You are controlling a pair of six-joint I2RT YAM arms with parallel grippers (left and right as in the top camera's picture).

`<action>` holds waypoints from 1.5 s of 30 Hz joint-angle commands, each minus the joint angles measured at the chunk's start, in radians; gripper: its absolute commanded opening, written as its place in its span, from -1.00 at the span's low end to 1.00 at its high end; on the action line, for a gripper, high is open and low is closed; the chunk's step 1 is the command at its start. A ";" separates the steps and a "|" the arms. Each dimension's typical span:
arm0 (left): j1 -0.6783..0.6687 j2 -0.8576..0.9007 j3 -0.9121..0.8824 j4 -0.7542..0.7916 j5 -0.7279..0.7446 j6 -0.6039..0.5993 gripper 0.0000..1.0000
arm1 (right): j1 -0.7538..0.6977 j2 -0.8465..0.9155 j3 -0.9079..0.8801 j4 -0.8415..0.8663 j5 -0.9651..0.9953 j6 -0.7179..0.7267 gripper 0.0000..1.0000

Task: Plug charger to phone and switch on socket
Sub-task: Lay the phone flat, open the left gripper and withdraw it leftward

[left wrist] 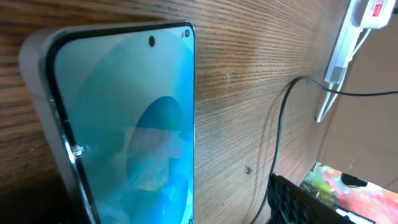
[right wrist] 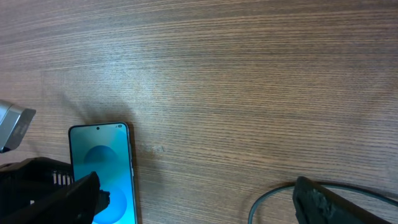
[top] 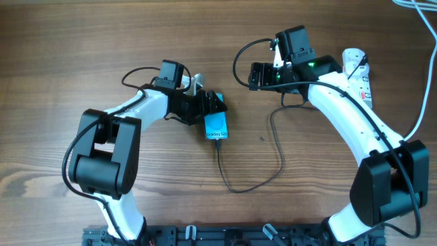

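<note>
The phone (top: 216,126), with its cyan screen up, lies flat on the wood at the tip of my left gripper (top: 212,109). In the left wrist view the phone (left wrist: 137,124) fills the left side. My textured right finger (left wrist: 311,199) stands apart from it, with bare wood between, so the jaws are open. The black charger cable (top: 232,186) meets the phone's bottom edge and loops right. The joint is too small to judge. The white socket (top: 358,72) lies at the far right, partly under the right arm. My right gripper (top: 258,75) hangs wide open over bare wood (right wrist: 199,205).
A white cord (top: 423,68) runs from the socket off the top right corner. The socket (left wrist: 367,12) and its white cord (left wrist: 336,62) show at the top right of the left wrist view. The black cable (right wrist: 267,199) curves near my right finger.
</note>
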 commanded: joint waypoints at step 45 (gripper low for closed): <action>0.005 0.061 -0.040 -0.064 -0.159 0.008 0.98 | 0.005 -0.016 -0.002 0.002 0.022 -0.013 0.99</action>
